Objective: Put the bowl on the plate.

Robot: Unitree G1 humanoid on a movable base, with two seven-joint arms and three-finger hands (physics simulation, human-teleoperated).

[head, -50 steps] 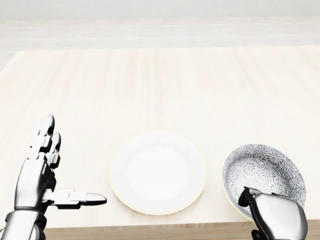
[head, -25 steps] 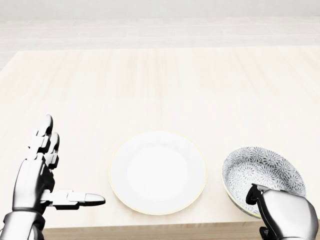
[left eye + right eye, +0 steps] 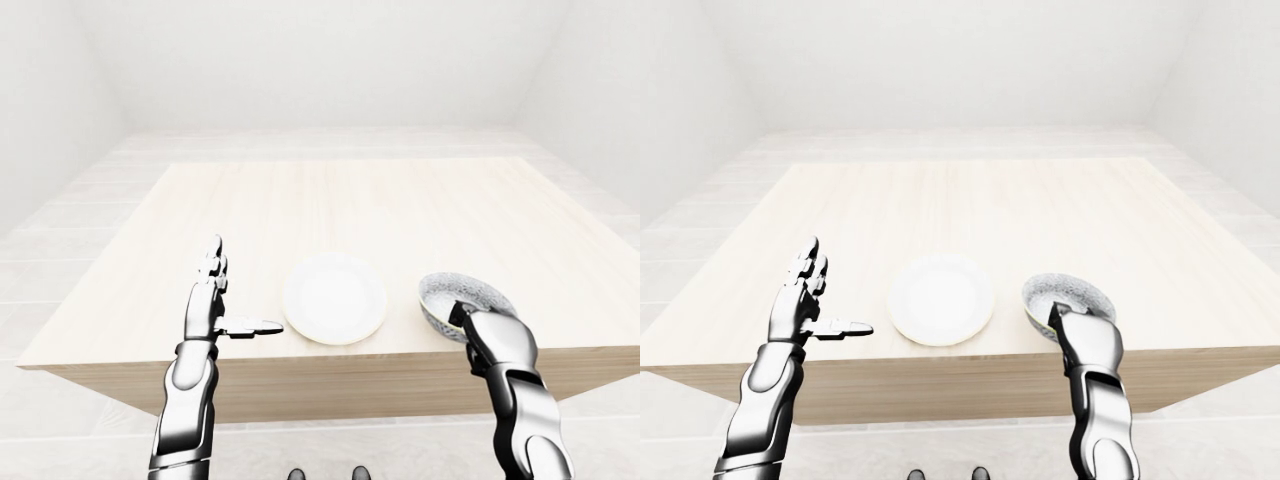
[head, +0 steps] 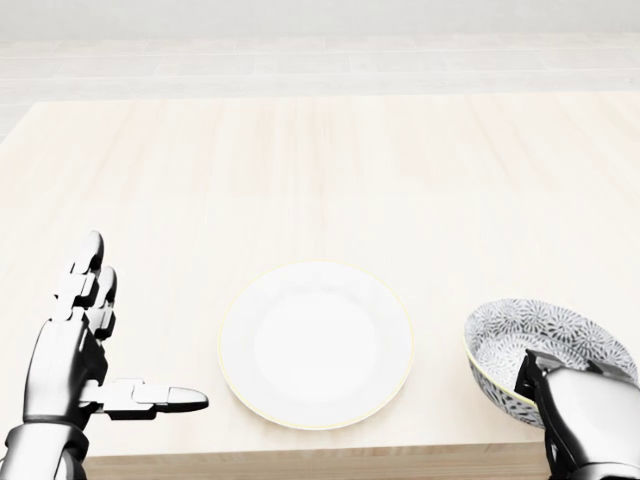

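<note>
Since the bowl (image 4: 530,335) now tips up, rim pinched by right hand (image 4: 590,415), plate (image 4: 315,345) move looks next; left hand (image 4: 70,360) splayed empty.

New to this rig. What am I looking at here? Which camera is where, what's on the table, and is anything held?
These are simulator renders of a humanoid robot with two arms and five-finger hands, driven remotely by a person. All three cameras sit on its head. The head view looks steeply down, while the left-eye and right-eye views form a wider pair showing nearly the same scene. On the wooden table sits an empty white plate, with a grey-patterned bowl to its right. The right robot hand grips the bowl's near rim. The bowl looks tipped, but I cannot tell whether it is clear of the table. The left robot hand is open to the left of the plate and holds nothing.
</note>
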